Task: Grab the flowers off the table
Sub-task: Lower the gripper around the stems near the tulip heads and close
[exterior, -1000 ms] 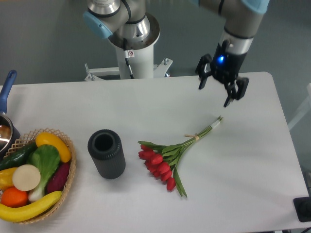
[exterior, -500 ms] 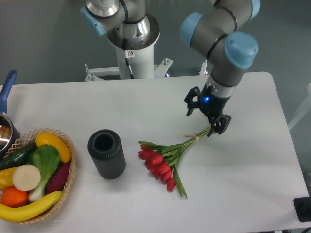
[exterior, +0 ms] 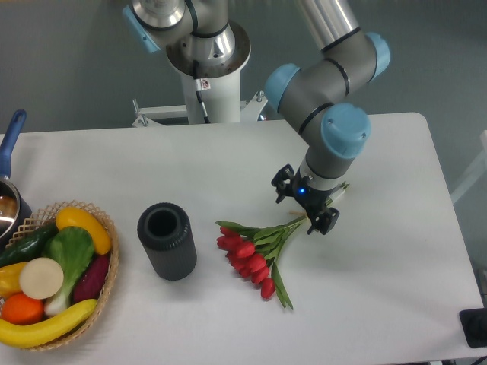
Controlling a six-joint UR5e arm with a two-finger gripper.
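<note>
The flowers [exterior: 255, 249], a bunch of red tulips with green leaves and pale-green stems, lie on the white table [exterior: 380, 289] right of the middle. Their stems run up and right, under my gripper. My gripper [exterior: 305, 207] is low over the stems near the tan band, with one finger on each side of them. The jaws are open. The upper end of the stems is partly hidden behind the gripper.
A black cylindrical vase [exterior: 167, 240] stands left of the flowers. A wicker basket [exterior: 107, 281] of fruit and vegetables sits at the left edge, with a pot with a blue handle [exterior: 11, 137] behind it. The robot base [exterior: 208, 68] is at the back.
My gripper has come down and to the left, from above the table behind the stem tips to low over the stems. The flowers have not moved.
</note>
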